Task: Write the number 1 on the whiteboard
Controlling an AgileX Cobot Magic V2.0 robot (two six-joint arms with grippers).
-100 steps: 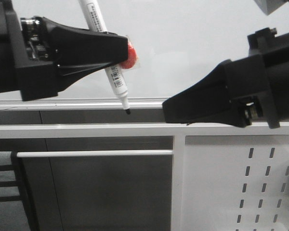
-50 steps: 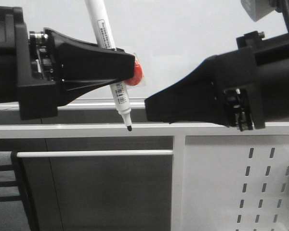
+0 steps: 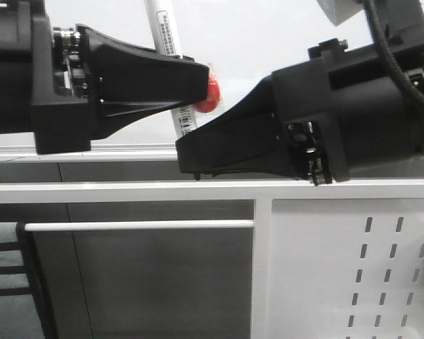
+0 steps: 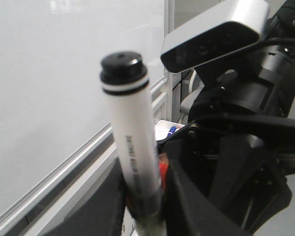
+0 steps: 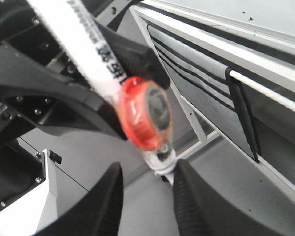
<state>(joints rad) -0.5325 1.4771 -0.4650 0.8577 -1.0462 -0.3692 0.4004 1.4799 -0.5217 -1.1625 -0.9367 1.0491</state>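
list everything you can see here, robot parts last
whiteboard: 1, pale grey-white, behind both arms, silver rail along its lower edge; no stroke visible on it
marker: 1, white barrel with black end cap and barcode label, held tilted in the left gripper
red disc: 1, red-orange, on the marker by the left gripper's fingertips
slotted panel: 1, white, lower right below the board
rail bar: 1, white, horizontal, lower left
wrist camera: 1, silver-grey, on the right arm
left gripper: 1, black, shut on the marker
right gripper: 1, black, open, fingers either side of the marker's lower end
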